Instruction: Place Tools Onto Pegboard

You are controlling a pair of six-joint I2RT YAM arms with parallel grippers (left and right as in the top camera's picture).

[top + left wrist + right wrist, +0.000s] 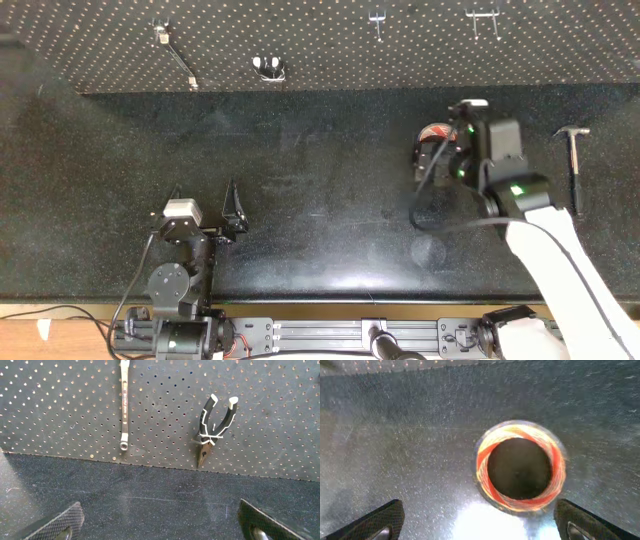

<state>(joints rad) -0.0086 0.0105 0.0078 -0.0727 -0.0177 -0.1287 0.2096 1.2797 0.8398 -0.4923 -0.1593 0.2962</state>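
Tape roll point(520, 504), lying flat on the table point(395, 435) right under my right claw point(477, 512), whose fingers are spread wide and empty: probably light, stiff and smooth-sided, so I would pinch the ring wall, one finger in the hole.

Blur, cover and clipped edges
The tape roll point(559, 467) is blurred in the right wrist view, and in the top view the right arm point(520, 195) covers part of it. The wrench point(124, 405) loses its upper end at the left wrist view's edge. The left gripper point(161, 525) and right gripper point(480, 522) show only finger parts, clipped at the edge.
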